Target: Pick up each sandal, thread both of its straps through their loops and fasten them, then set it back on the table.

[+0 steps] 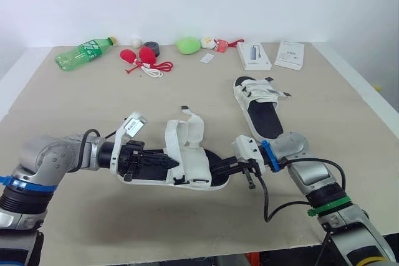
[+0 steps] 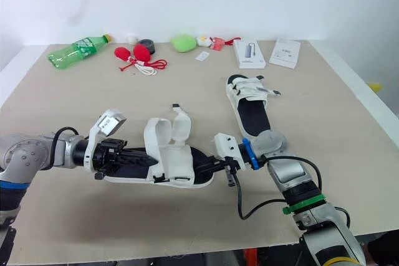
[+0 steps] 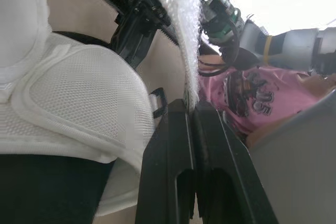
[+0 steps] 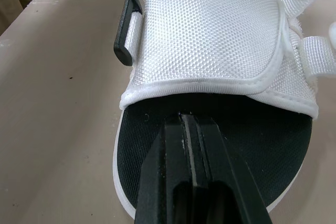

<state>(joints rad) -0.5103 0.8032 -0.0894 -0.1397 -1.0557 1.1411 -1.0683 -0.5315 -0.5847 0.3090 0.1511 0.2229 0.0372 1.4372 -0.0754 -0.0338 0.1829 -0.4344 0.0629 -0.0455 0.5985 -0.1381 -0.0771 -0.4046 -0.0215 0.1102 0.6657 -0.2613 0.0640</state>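
Note:
A white sandal with a black footbed point(image 1: 194, 167) lies on the tan table point(image 1: 93, 104) near the front, its two straps point(image 1: 184, 134) standing up loose. My left gripper point(image 1: 169, 164) reaches in from the heel side, shut with a strap's edge point(image 3: 190, 51) pinched at its tips point(image 3: 193, 106). My right gripper point(image 1: 219, 169) comes in from the toe end, shut, its tips point(image 4: 186, 118) resting on the black footbed point(image 4: 252, 145) just under the front white band point(image 4: 210, 35). A second sandal point(image 1: 259, 101) lies flat further back on the right.
Along the far edge stand a green bottle point(image 1: 81, 54), red items with a cord point(image 1: 142, 56), a green object point(image 1: 187, 45) and two white boxes point(image 1: 254, 56) point(image 1: 290, 54). A person in a pink shirt point(image 3: 252, 98) appears in the left wrist view.

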